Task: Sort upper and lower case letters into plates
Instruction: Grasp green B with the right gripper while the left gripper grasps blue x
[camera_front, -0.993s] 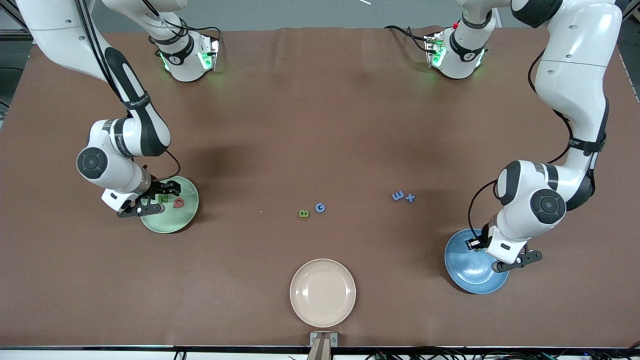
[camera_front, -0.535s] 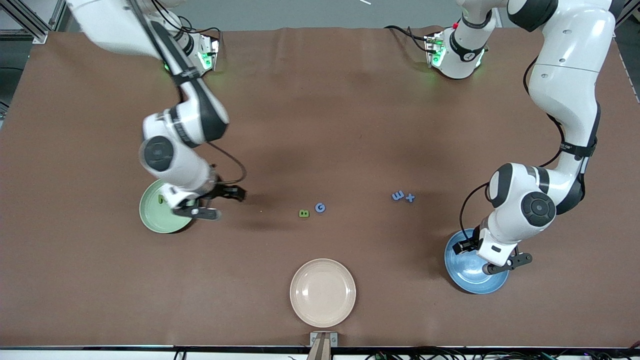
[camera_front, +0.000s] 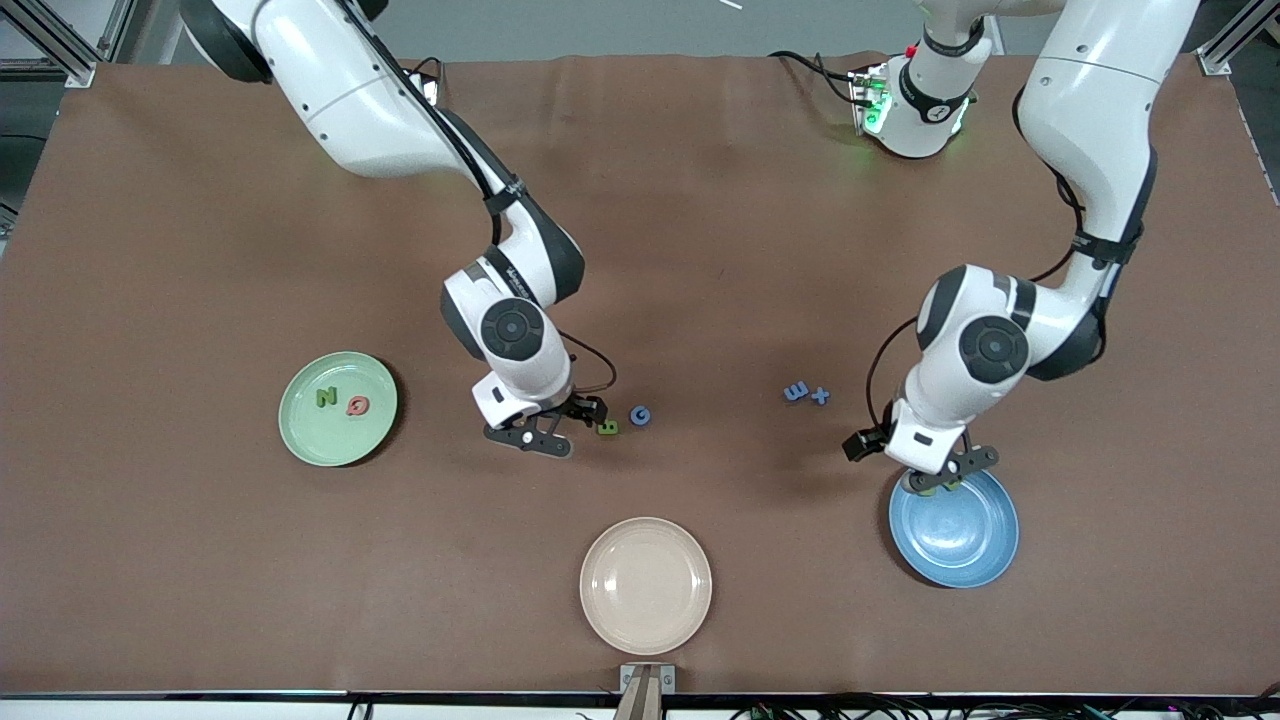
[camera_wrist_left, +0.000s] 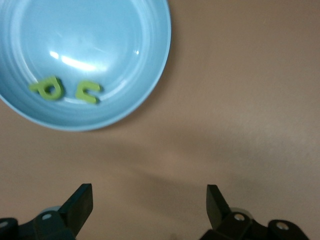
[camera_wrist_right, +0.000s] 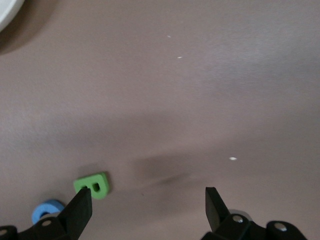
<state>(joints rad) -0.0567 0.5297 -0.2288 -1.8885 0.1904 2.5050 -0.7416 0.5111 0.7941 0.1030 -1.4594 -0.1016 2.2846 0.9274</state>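
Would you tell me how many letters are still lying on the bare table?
4: green B and blue G beside the right gripper; blue m and x toward the left arm's end.

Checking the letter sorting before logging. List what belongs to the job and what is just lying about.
Part of the job:
green plate with N and Q
blue plate with p and u
loose B, G, m, x
right gripper, open beside B
left gripper, open, over blue plate's rim

Just lying about:
beige plate
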